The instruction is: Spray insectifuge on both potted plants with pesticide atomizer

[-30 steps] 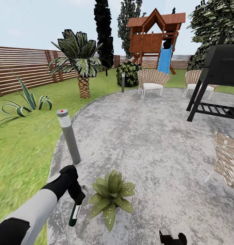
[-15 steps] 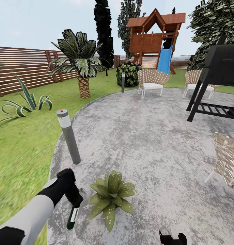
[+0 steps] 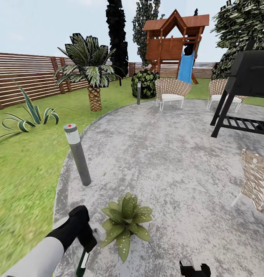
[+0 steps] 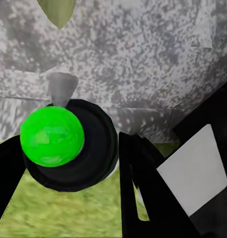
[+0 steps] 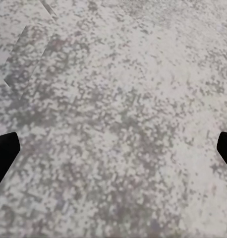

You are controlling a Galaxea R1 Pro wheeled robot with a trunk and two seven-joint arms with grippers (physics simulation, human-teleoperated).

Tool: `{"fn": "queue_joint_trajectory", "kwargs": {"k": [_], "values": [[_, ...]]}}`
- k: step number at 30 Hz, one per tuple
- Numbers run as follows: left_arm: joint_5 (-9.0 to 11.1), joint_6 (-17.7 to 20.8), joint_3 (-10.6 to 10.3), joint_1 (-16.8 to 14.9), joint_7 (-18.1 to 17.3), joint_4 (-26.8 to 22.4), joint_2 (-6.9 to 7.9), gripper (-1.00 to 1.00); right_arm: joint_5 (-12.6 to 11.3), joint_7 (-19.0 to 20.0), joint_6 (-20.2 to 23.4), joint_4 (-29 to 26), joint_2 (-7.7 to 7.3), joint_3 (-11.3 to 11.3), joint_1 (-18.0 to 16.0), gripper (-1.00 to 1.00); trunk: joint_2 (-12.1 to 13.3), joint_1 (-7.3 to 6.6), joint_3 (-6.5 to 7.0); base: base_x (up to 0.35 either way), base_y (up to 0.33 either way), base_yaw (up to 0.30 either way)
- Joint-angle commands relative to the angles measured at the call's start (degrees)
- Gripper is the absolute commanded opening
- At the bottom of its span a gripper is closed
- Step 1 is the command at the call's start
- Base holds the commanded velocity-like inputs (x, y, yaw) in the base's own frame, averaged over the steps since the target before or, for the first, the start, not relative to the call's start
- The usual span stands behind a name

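One potted plant point(image 3: 125, 225) sits on the grey stone patio point(image 3: 166, 161), low rosette w/ speckled leaves, near the patio's left edge. One pesticide atomizer point(image 3: 82, 261) hangs just left of it, bottle pointing down, pale spray head point(image 3: 98, 234) up by the leaves, close to touching them; can't tell if they touch. Two bollard lamps: a near one point(image 3: 77, 154) w/ red dot at the lawn edge, a far one point(image 3: 138, 92) by the dark bush. Three wicker chairs: two at the back point(image 3: 171, 92) point(image 3: 220, 90), one at the right edge point(image 3: 256, 181). One palm point(image 3: 91, 73), one black grill point(image 3: 247, 88), one wooden play tower w/ blue slide point(image 3: 174, 42), slatted fence point(image 3: 28, 79) along the left.

Head view gives the whole garden; the left wrist view gives the close-up instead: atomizer's bright green round end point(image 4: 52, 136) inside a dark ring, white label point(image 4: 194, 171), a leaf tip point(image 4: 58, 10) at the frame edge, patio w/ a strip of grass. Right wrist view: bare patio stone, w/ dark fingertips point(image 5: 4, 153) at both sides.

Left arm reaches forward and down from lower left, white forearm, black wrist; left gripper point(image 3: 85, 236) is clamped on the atomizer near its top. Right gripper point(image 3: 195, 268) sits low at the bottom edge, fingers spread wide apart, holding nothing.
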Motion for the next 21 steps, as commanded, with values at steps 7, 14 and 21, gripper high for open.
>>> {"fn": "queue_joint_trajectory", "kwargs": {"k": [7, 14, 21], "values": [[-0.32, -3.44, -0.21, 0.07, -0.91, 3.16, 4.69, -1.00, 0.60, -0.16, -0.20, 0.06, 0.03, -0.32, -0.06, 1.00, -0.02, -0.01, -0.05, 0.000, 0.000, 0.000], [-0.50, -5.00, -0.04, -0.01, -0.52, 3.92, 4.19, -1.00, 0.60, -0.16, -0.20, 0.06, 0.03, -0.32, -0.04, 1.00, -0.02, -0.01, -0.05, -0.024, 0.011, -0.084], [-0.46, -4.90, -0.14, -0.53, -0.77, 3.56, 3.94, -1.00, 0.60, -0.12, -0.20, 0.06, 0.02, -0.32, -0.06, 1.00, -0.02, -0.01, -0.05, -0.141, 0.204, -0.254]]}}
